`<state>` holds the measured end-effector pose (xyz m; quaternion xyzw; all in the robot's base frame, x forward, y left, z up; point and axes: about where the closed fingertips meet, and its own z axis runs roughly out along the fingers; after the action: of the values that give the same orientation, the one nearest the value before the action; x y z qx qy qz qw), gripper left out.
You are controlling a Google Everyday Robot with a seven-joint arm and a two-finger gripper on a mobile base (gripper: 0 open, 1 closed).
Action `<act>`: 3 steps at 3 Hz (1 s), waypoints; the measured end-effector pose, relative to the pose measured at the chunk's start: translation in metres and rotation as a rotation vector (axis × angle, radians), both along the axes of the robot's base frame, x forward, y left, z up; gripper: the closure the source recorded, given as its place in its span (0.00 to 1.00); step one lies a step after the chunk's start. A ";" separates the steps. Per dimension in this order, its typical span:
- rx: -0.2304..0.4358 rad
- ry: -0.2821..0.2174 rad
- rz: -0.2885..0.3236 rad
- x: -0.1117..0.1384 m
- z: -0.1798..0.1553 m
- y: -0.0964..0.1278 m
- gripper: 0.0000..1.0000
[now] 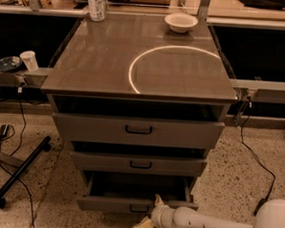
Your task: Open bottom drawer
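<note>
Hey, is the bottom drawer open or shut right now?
Open, partway: the bottom drawer juts out past the middle drawer, its dark inside showing. The gripper is just right of its handle.
</note>
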<state>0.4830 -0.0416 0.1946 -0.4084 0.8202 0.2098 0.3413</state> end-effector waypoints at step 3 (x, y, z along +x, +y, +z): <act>-0.001 0.070 -0.003 -0.080 0.005 -0.020 0.00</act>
<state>0.4035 -0.0612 0.1996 -0.3997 0.8325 0.2228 0.3122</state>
